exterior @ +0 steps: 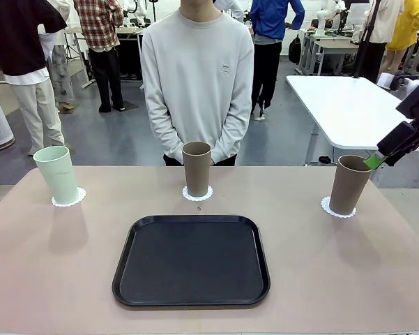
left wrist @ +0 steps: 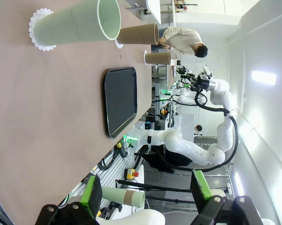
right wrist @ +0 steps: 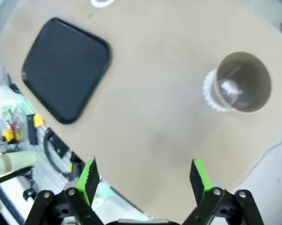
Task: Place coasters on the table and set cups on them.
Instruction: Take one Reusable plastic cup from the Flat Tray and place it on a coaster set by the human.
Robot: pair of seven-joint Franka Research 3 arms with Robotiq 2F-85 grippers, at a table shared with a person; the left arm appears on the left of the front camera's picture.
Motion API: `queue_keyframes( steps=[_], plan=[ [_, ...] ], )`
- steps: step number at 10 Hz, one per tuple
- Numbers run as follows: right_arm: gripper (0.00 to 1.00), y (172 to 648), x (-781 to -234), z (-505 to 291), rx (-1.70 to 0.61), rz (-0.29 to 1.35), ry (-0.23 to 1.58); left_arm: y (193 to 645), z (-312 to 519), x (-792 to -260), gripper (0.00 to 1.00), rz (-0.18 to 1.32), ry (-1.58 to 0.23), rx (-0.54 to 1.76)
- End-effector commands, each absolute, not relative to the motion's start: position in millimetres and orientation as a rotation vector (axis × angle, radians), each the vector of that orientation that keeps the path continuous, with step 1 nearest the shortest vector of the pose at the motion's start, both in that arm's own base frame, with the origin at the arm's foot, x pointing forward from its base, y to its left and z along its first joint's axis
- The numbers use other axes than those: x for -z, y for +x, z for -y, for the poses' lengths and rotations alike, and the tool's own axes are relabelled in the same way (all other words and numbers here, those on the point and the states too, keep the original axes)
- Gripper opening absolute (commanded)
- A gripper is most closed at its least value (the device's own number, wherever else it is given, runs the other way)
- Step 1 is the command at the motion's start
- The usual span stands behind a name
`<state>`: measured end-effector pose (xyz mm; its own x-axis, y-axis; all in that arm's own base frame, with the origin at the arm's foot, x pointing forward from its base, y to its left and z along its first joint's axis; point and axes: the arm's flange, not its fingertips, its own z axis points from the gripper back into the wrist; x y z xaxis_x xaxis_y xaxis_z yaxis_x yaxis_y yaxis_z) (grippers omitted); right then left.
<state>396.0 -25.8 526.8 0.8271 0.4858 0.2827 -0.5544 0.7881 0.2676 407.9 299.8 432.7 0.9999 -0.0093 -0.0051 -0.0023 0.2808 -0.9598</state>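
Along the tabletop's (exterior: 49, 265) far edge, three cups (exterior: 196, 168) stand upright on coasters (exterior: 196, 195), behind a black tray (exterior: 192, 260). Right pincer (exterior: 382, 159) hovers spread apart beside the right-hand brown cup (exterior: 350, 184); left pincer (left wrist: 145, 190) is spread apart, empty.

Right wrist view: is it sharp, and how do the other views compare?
Right wrist view: soft throughout, the brown cup and black tray smeared. Front view: crisp, with soft cup shadows on the table. Left wrist view: rolled sideways, bright glare in the background, mint cup sharp.
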Motion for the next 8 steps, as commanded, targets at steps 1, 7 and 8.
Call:
queue_keyframes(
  steps=[1, 7, 8],
  plan=[
    [1.0, 401, -542, 23, -0.488, 0.097, 0.326, 407, -299, -436, 1.0, -0.017, -1.287, -0.001],
    [1.0, 395, -533, 20, -0.534, 0.158, 0.337, 407, -299, -436, 1.0, -0.017, -1.287, -0.001],
    [1.0, 395, -533, 20, -0.534, 0.158, 0.337, 407, -299, -436, 1.0, -0.017, -1.287, -0.001]
  ],
)
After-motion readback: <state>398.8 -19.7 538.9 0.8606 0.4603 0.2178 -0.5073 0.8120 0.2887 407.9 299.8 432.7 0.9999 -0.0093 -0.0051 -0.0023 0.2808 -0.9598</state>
